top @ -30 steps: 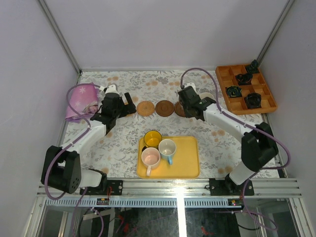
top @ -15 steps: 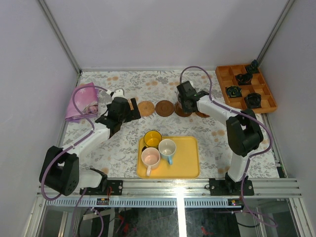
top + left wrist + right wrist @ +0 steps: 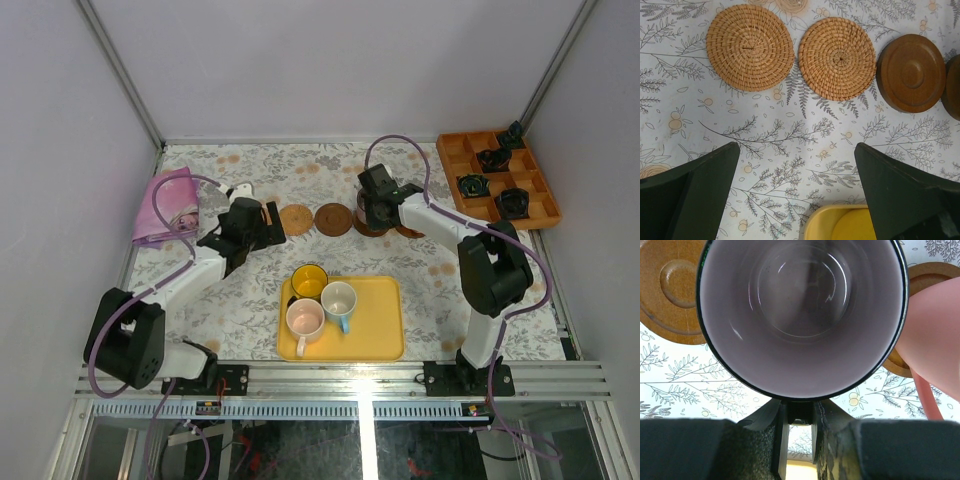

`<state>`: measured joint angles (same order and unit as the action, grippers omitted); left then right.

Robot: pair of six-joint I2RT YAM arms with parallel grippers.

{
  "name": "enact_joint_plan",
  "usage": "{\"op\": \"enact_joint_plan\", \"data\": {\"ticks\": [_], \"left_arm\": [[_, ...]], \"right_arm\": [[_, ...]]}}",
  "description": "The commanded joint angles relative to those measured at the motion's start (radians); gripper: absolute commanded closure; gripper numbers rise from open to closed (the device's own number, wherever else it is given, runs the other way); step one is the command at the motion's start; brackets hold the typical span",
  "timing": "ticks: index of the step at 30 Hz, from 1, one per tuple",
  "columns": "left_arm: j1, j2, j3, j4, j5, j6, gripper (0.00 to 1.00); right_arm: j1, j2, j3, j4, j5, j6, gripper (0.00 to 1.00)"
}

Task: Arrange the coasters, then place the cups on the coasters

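Top external view shows me the biggest thing first, the flowered counter (image 3: 250, 290). On it, close to the arm bases, lies the yellow tray (image 3: 385, 340). Three cups stand in the tray: the yellow cup (image 3: 309, 281), the pale pink cup (image 3: 304, 319) and the white-and-blue cup (image 3: 339, 299). None of them has a coaster yet.

Next come my arms. My right pincer (image 3: 800, 412) is closed on the near side of the purple-grey cup (image 3: 802, 315). It holds the cup upright over the row of coasters, between the dark coaster (image 3: 670, 290) and the salmon pink cup (image 3: 932, 325). I cannot see what is under the held cup, or if it touches down. The salmon pink cup looks like it stands on the end coaster (image 3: 935, 271).

My left pincer (image 3: 796, 150) is wide open and has nothing in it. It hangs over the counter, near the tan coasters.

Last, the small flat things. The first tan coaster (image 3: 750, 47) and the second tan coaster (image 3: 836, 58) lie side by side, close but apart, with the dark coaster next in line.

I think the coasters are laid out. One cup is done, one is about to be set down, and three are left.
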<state>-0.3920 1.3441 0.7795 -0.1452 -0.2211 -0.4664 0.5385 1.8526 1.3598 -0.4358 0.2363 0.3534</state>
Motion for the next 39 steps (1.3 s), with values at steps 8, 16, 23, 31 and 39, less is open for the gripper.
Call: {"op": "enact_joint_plan", "data": {"ticks": [8,16,23,31,39], "left_arm": [[-0.005,0.030,0.037,-0.007,0.001,0.028,0.00],[-0.005,0.032,0.032,-0.007,0.002,0.026,0.00],[-0.005,0.030,0.032,-0.006,0.002,0.025,0.00],[-0.007,0.025,0.031,-0.007,0.000,0.019,0.00],[-0.011,0.032,0.041,-0.005,-0.003,0.015,0.00]], "right_arm": [[-0.001,0.026,0.061,0.019,0.019,0.041,1.00],[-0.002,0.008,0.047,0.003,0.029,0.058,1.00],[-0.001,-0.015,0.036,-0.010,0.032,0.066,1.00],[-0.001,-0.035,0.034,-0.012,0.024,0.063,0.99],[-0.001,-0.042,0.044,-0.024,-0.007,0.060,0.74]]}}
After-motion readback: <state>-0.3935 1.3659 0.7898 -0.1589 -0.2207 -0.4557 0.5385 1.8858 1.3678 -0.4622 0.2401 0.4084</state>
